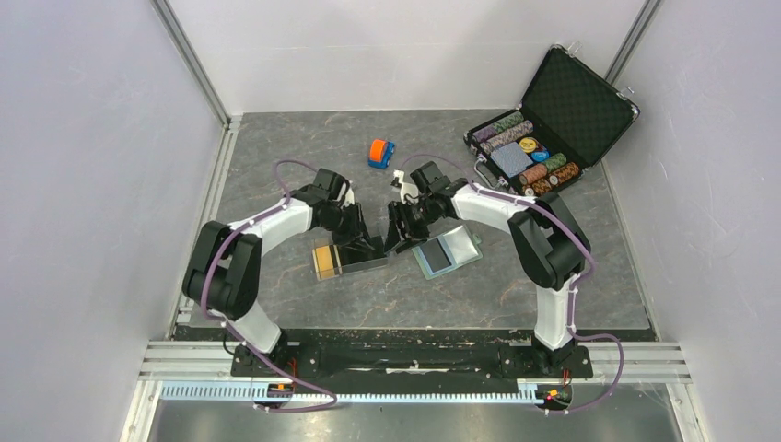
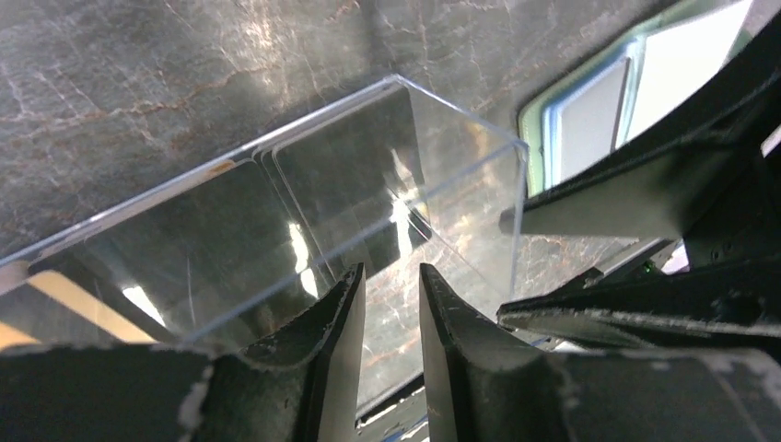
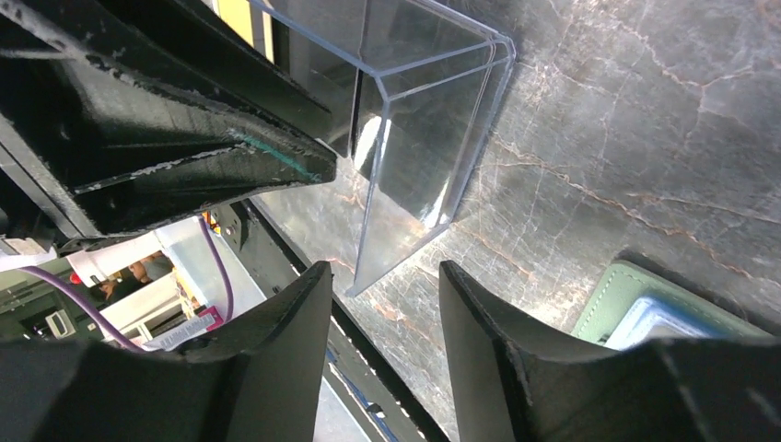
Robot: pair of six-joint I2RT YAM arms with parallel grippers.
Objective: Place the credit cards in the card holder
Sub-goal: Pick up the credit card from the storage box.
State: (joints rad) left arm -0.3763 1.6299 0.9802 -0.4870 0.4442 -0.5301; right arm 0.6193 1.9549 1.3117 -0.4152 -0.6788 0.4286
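Note:
The clear plastic tray (image 1: 350, 258) lies mid-table with the credit cards in it: an orange-gold card (image 1: 324, 261) at its left end and glossy black cards (image 2: 350, 175) beside it. The card holder (image 1: 448, 250) lies open to the right of the tray, sage green outside and pale blue inside, with a dark card showing on its left half. My left gripper (image 1: 368, 246) hangs over the tray's right end, open with a narrow gap (image 2: 392, 269) and nothing in it. My right gripper (image 1: 396, 238) faces it just past the tray's corner (image 3: 414, 138), open (image 3: 385, 267) and empty. The holder's green edge (image 3: 626, 295) sits beside it.
An orange-and-blue toy car (image 1: 381, 153) stands behind the two grippers. An open black chip case (image 1: 543, 129) with stacked chips sits at the back right. Metal rails run along the table's left edge (image 1: 212, 184) and front edge.

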